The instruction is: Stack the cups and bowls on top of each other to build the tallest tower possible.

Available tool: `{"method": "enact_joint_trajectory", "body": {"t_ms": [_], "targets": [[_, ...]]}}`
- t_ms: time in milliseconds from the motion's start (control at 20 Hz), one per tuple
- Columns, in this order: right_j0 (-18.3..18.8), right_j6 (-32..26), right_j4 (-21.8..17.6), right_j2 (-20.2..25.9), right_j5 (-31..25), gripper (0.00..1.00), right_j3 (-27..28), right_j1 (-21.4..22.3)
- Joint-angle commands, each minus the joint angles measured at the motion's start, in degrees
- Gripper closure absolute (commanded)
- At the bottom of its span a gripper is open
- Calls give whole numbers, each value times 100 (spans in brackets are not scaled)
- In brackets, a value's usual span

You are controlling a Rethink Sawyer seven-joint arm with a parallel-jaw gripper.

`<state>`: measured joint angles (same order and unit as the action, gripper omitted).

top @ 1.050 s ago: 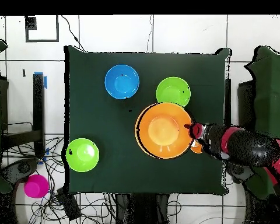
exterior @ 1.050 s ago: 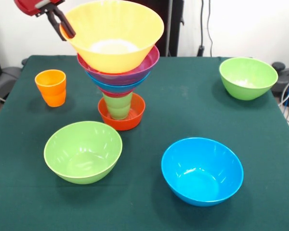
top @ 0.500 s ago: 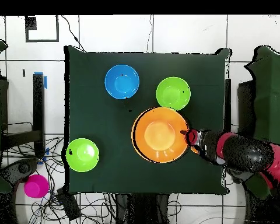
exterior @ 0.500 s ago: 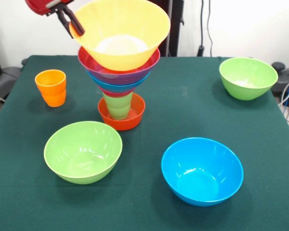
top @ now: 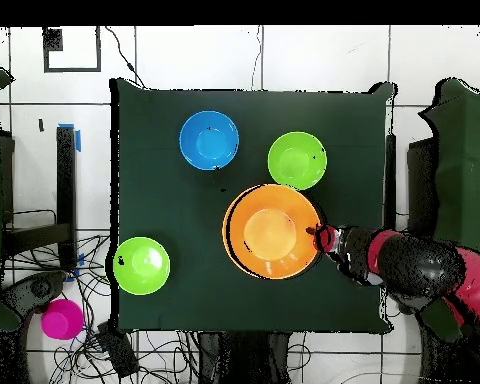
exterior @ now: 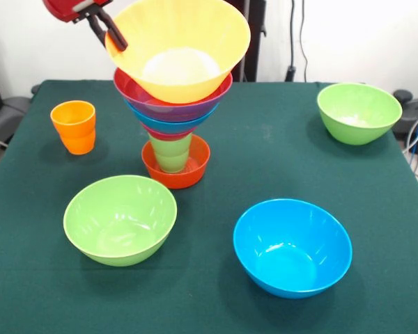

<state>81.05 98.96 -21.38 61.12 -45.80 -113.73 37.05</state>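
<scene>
Overhead, the red and black arm reaches in from the right, its fingers (exterior: 117, 40) clenched on the rim of the very large glossy orange bowl (exterior: 178, 47) topping the multicoloured tower (exterior: 173, 118) on the green tabletop (exterior: 279, 160).

bowls: 8 – lime green (exterior: 120, 219) (exterior: 359, 112), blue (exterior: 292, 247) (exterior: 168, 122), purple (exterior: 174, 106), red, large orange (exterior: 177, 49), red-orange (exterior: 176, 170) | cups: 2 – orange (exterior: 74, 126), light green (exterior: 171, 153)

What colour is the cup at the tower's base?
Light green cup, clearest in the front view.
</scene>
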Motion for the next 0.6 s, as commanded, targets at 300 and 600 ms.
{"method": "enact_joint_trajectory", "body": {"t_ms": [300,600], "targets": [[-349,-762,-467,1,304,100,138,-269],[-391,-836,-508,-25,253,100,325,-273]]}}
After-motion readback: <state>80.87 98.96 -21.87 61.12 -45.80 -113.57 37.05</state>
